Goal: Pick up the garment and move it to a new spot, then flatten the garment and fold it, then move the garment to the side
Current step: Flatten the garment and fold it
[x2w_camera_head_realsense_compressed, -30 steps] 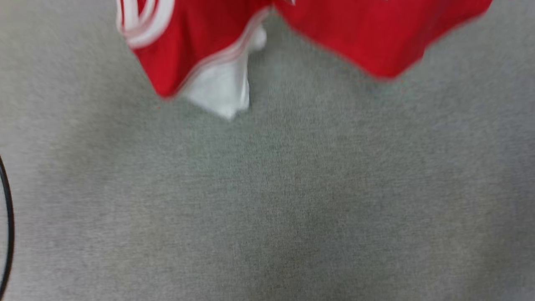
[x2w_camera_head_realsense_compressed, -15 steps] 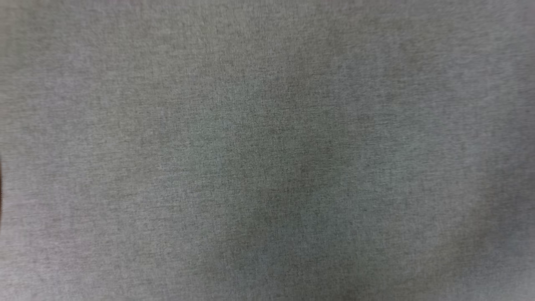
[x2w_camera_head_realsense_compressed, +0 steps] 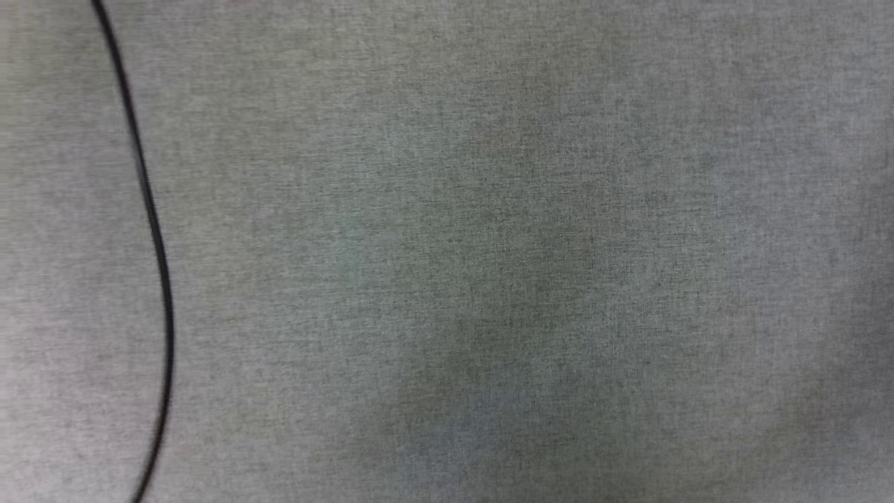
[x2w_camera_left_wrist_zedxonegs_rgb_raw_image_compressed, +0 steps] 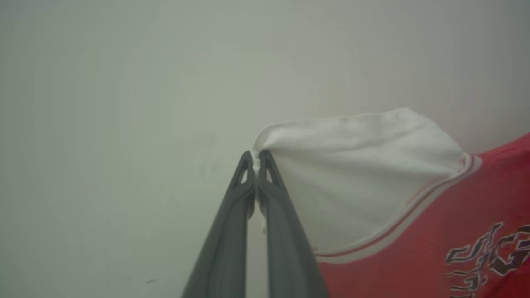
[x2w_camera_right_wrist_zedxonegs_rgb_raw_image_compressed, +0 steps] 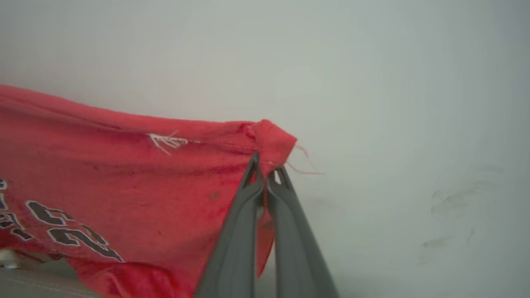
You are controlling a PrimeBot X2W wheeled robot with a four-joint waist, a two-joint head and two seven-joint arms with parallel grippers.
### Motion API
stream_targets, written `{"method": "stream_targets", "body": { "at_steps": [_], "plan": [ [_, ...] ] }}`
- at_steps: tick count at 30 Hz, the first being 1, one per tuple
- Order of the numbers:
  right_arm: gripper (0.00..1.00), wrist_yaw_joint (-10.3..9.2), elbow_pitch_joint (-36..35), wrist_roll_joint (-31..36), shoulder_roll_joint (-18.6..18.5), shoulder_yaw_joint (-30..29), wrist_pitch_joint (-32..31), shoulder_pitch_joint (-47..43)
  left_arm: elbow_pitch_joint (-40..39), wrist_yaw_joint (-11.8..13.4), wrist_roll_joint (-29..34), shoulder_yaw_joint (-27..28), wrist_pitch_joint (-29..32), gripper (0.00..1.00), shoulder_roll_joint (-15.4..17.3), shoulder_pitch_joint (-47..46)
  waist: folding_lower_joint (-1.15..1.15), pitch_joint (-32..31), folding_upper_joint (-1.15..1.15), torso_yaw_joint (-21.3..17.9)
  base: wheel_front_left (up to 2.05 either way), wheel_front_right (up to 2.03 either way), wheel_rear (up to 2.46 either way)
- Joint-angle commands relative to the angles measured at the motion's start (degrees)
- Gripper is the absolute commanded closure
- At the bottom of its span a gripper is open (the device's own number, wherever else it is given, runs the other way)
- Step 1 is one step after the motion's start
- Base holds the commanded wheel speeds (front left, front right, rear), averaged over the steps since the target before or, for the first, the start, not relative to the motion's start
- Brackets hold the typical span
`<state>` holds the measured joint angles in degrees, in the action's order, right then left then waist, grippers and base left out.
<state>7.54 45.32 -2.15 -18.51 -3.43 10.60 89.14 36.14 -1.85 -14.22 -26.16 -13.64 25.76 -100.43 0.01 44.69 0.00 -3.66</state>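
A grey, finely woven surface [x2w_camera_head_realsense_compressed: 559, 140] lies under the camera, slightly blurred. A thin black cable [x2w_camera_head_realsense_compressed: 157, 244] runs over it from 11 o'clock down to 7 o'clock, bowing toward the centre. A soft darker patch [x2w_camera_head_realsense_compressed: 475, 363] sits toward 6 o'clock.

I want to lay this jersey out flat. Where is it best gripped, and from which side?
Grip the jersey at two far-apart edge points: the tip of the white sleeve, where the left gripper is shut, and the red corner, where the right gripper is shut. Come in from outside each edge, fingers across the thin cloth; it probably hangs spread between them.
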Motion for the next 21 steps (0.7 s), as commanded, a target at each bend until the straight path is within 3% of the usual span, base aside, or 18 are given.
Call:
{"method": "stream_targets", "body": {
  "at_steps": [1, 10, 21],
  "plan": [
    [1.00, -0.10, 0.93, -0.86, 0.60, 0.46, 1.11, -1.36, 0.11, 0.49, -0.90, 0.00, -0.68, 1.00, -0.69, 3.09, -0.01, -0.58, 0.00, 0.27, 0.00, 0.00, 0.00],
    [1.00, -0.10, 0.95, -7.75, 3.16, 6.46, 4.47, -19.31, -6.80, 2.47, -5.09, 0.75, -1.65, 1.00, -3.59, 29.05, -0.01, -9.13, 0.00, 0.87, 0.00, 0.00, 0.00],
    [1.00, -0.10, -1.21, -19.87, -0.93, 15.73, 3.47, -39.07, -12.42, 4.73, -8.28, -1.51, -0.80, 1.00, -3.16, 56.42, -0.01, -20.43, 0.00, 2.52, 0.00, 0.00, 0.00]
  ]
}}
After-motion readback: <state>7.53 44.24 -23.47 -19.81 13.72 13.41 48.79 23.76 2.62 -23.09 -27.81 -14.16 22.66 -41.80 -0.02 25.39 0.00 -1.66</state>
